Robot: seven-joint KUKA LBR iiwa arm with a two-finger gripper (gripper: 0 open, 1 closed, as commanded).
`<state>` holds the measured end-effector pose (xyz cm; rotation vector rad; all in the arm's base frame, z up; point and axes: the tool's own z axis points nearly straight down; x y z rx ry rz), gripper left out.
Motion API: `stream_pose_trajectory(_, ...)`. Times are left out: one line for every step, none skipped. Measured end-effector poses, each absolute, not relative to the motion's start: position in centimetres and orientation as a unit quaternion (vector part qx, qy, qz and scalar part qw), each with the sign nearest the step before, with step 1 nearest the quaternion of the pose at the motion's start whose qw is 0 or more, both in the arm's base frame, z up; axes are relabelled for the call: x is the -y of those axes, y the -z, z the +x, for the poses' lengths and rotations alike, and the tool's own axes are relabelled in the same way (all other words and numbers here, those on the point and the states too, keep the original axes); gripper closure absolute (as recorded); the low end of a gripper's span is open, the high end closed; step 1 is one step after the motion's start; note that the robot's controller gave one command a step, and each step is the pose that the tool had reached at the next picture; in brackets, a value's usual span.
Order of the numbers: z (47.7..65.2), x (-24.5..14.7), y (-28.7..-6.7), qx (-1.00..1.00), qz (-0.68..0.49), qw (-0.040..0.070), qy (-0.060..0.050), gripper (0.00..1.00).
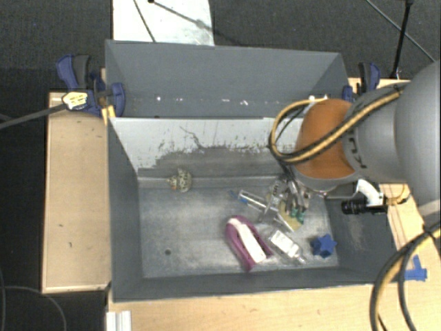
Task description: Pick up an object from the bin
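Your jaws hang low over the small heap near the bin's (207,81) front right corner, probably lining up on the silvery metal piece (253,200). A purple-and-white tube (244,243) and a blue block (322,245) lie close by. Whether the jaws are open, you cannot tell.

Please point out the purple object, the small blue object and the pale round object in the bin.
purple object (242,245): camera view, middle of its body.
small blue object (322,245): camera view, its centre.
pale round object (180,179): camera view, its centre.
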<state>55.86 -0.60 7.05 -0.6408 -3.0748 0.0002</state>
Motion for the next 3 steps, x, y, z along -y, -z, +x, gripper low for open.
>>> stream_pose_trajectory(53.4, -0.9, -19.4, 0.980, -0.200, -0.004, 0.001, 1.00)
stream_pose_trajectory(56.3, 0.0, -22.8, 0.999, -0.034, -0.004, 0.000, 1.00)
stream_pose_trajectory(58.0, 1.8, -22.3, 0.983, 0.185, -0.003, -0.001, 1.00)
